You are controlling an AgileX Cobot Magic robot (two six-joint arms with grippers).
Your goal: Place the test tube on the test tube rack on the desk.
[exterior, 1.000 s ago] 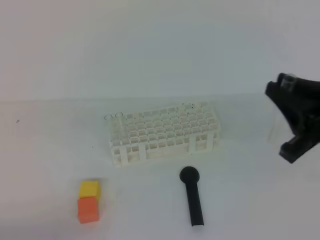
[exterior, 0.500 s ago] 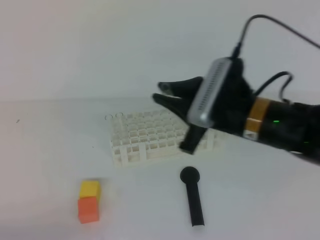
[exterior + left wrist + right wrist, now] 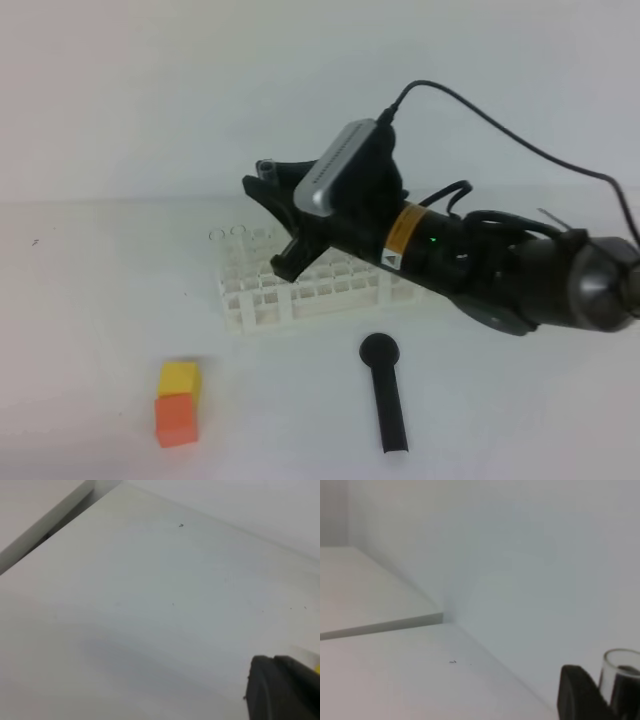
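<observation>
The test tube (image 3: 267,170) shows mainly as a small clear rim. It stands roughly upright in my right gripper (image 3: 271,224), which is shut on it above the left part of the white test tube rack (image 3: 250,292) on the desk (image 3: 100,300). In the right wrist view the tube's open rim (image 3: 620,672) sits beside a black finger (image 3: 575,692). The tube's lower end is too faint to make out against the rack. My left gripper (image 3: 273,682) is shut and empty, low over bare desk, and does not show in the exterior view.
A black cylinder with a round head (image 3: 385,395) lies in front of the rack. A yellow block (image 3: 180,378) and an orange block (image 3: 176,418) sit at the front left. The right arm and its cable stretch in from the right over the rack's right half.
The right arm has swept left from the right edge of the view to above the rack, carrying the tube. The left arm has not visibly moved.
</observation>
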